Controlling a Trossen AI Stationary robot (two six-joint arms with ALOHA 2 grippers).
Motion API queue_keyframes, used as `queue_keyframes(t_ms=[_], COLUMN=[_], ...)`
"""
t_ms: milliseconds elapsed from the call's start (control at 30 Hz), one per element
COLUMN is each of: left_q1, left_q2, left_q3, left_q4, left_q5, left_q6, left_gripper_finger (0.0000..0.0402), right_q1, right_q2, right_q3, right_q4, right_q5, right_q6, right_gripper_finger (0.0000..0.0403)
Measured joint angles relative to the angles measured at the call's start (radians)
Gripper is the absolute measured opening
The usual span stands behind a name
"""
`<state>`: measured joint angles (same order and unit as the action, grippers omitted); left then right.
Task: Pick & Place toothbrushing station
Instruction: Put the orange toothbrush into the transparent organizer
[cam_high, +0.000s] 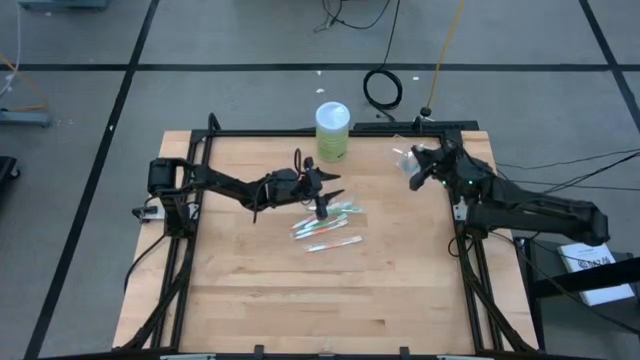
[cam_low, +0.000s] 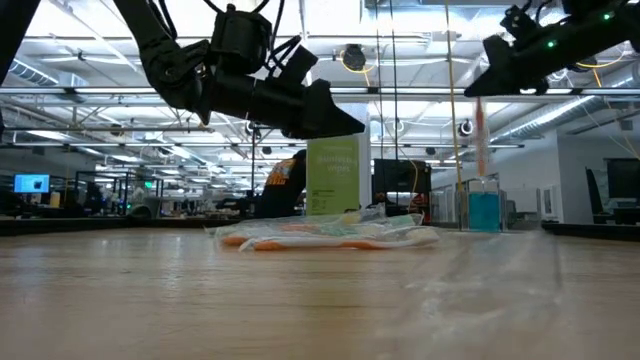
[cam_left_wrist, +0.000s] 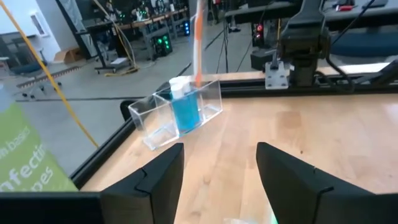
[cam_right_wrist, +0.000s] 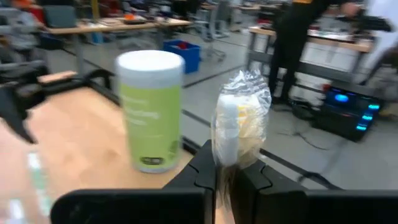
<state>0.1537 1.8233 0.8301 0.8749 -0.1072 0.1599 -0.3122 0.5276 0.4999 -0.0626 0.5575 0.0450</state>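
Observation:
A small clear plastic cup (cam_high: 403, 157) stands at the table's far right; it also shows in the left wrist view (cam_left_wrist: 180, 115) and the low view (cam_low: 482, 210), with a teal white-capped tube (cam_left_wrist: 185, 109) in it. My right gripper (cam_high: 416, 170) is above the cup, shut on a clear-wrapped orange-white toothbrush (cam_low: 480, 130). Several wrapped toothbrushes (cam_high: 328, 228) lie flat mid-table. My left gripper (cam_high: 322, 203) hovers just above them, open and empty (cam_left_wrist: 221, 168). My right gripper pinches the wrapped toothbrush between its two fingers near its upper end (cam_right_wrist: 236, 152); the end sticks out past the fingers in crinkled wrap (cam_right_wrist: 241, 106). The fingers come from the table's right and lie across the brush. The brush hangs upright, its lower end (cam_left_wrist: 196, 78) just above the cup.
A lime-green cylinder with a white lid (cam_high: 332, 130) stands at the far edge, between the arms. Black frame rails (cam_high: 470, 250) run along the table's sides. Bare wood (cam_high: 320, 300) lies toward the near edge. People and desks show in the room beyond.

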Motion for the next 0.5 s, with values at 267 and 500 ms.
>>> queue_keyframes(t_ms=[267,500], left_q1=[0.003,0.003], left_q2=[0.000,0.000], left_q3=[0.000,0.000], left_q4=[-0.012,-0.012], left_q5=[0.000,0.000], left_q6=[-0.008,-0.008], left_gripper_finger=[0.0199,0.0204], right_q1=[0.000,-0.001], right_q2=[-0.076,-0.095], right_q3=[0.000,0.000], right_q4=[-0.097,-0.225], right_q5=[0.185,0.313], right_q6=[0.014,0.075], right_gripper_finger=[0.0009,0.0009])
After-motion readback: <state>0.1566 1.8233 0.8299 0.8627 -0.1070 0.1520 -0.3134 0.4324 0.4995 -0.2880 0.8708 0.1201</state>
